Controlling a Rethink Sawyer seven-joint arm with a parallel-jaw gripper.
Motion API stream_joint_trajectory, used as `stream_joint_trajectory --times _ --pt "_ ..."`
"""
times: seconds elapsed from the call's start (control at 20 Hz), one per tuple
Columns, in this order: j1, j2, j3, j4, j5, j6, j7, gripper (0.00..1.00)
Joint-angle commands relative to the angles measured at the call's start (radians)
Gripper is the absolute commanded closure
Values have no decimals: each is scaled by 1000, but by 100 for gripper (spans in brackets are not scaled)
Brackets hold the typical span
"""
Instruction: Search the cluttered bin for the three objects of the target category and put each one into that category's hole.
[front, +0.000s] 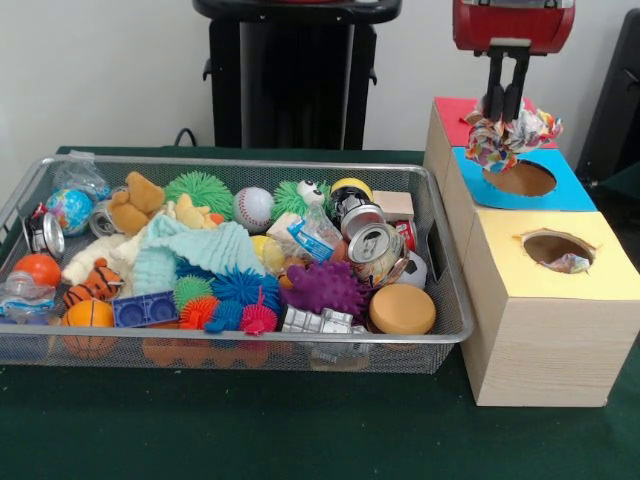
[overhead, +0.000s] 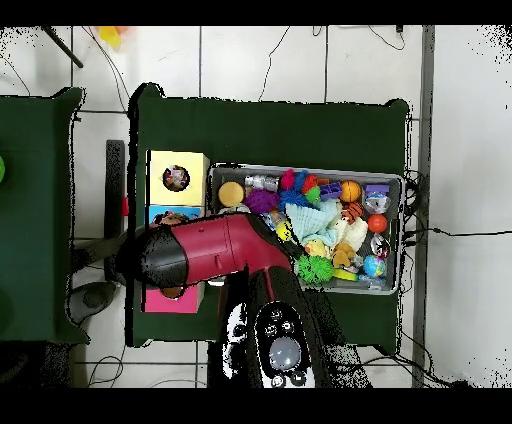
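1. The bin (front: 440, 250) is silver wire mesh with a chrome rim.
2. The bundle (front: 510, 135) in the black gripper (front: 505, 105) is white with red, blue, yellow and green dots.
3. The box tops are yellow (front: 600, 270), blue (front: 570, 190) and red (front: 450, 115).
4. The boxes' sides (front: 540, 350) are pale wood.
5. The cloth (front: 195, 250) is mint.
6. The desk (front: 250, 430) is dark green.
7. The arm (overhead: 210, 250) is red and black.

Red arm (overhead: 205, 250), black joints, black claw (front: 506, 100), black pedestal (front: 295, 75)
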Motion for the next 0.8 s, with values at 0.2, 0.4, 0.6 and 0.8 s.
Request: stream_joint_trajectory --times 0.2,0.4,0.6,0.8 --pt "76 56 -122 -120 84 26 302 100" --pt "106 77 -149 -159 120 44 292 100" --pt "145 73 -182 -222 148 126 292 100" --pt "160 99 -195 -261 181 138 277 100"
